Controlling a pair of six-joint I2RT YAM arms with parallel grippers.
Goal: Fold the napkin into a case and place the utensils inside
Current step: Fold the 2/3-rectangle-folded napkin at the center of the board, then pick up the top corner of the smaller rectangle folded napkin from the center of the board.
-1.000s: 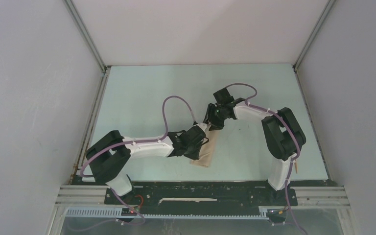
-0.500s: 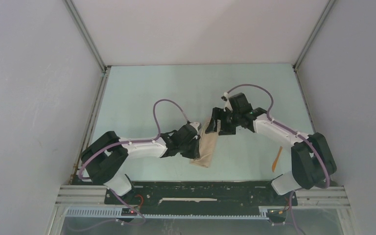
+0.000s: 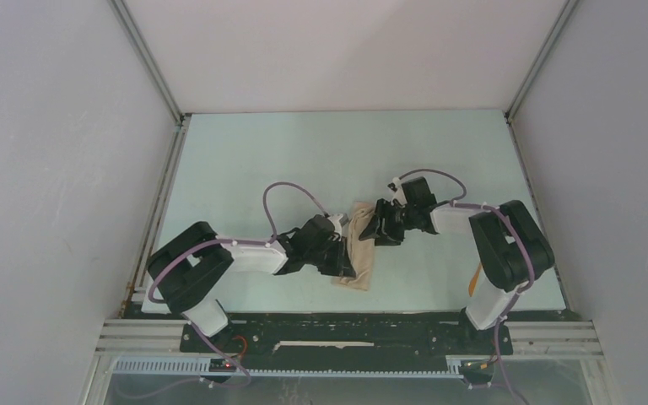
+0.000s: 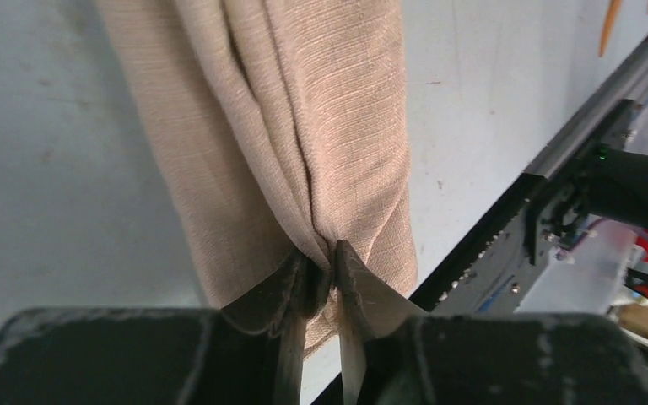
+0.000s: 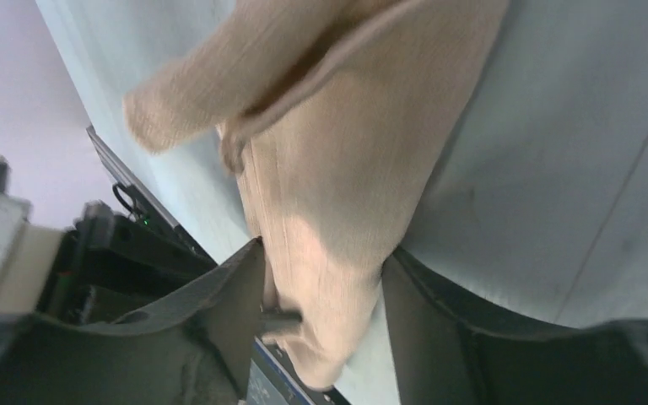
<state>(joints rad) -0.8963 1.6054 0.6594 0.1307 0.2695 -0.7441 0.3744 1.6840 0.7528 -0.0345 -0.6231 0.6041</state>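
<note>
Napkin (image 3: 359, 272): beige-tan cloth with a fine ribbed weave, gathered into a narrow strip. It lies on the pale table (image 3: 253, 160) just beyond the middle of the black rail (image 3: 346, 325), with its long side running away from the rail.
Napkin surface (image 4: 304, 126): several long pleats run along the strip and draw together at one pinched point on the end nearest the rail. It is creased and not flat.
Napkin far end (image 5: 321, 76): a loose flap curls over the layers beneath. The picture is blurred here, so I cannot tell the exact fold.
Left gripper (image 4: 319, 263): at the napkin's rail-side end. Its fingers (image 4: 363, 295) are almost together, with only a bunched fold of cloth nipped between the tips.
Left gripper, from above (image 3: 343, 253): reaches the strip from the left.
Right gripper (image 5: 321, 295): at the end of the strip farther from the rail. Its fingers (image 5: 236, 312) are spread, one along each long edge, with the cloth lying unsqueezed between them.
Right gripper, from above (image 3: 371, 233): reaches the strip from the right.
Utensil (image 3: 475, 278): a thin orange stick on the table, just beyond the rail's right end and well apart from the napkin.
Utensil, left wrist view (image 4: 611, 25): shows only as an orange sliver at the top edge.
</note>
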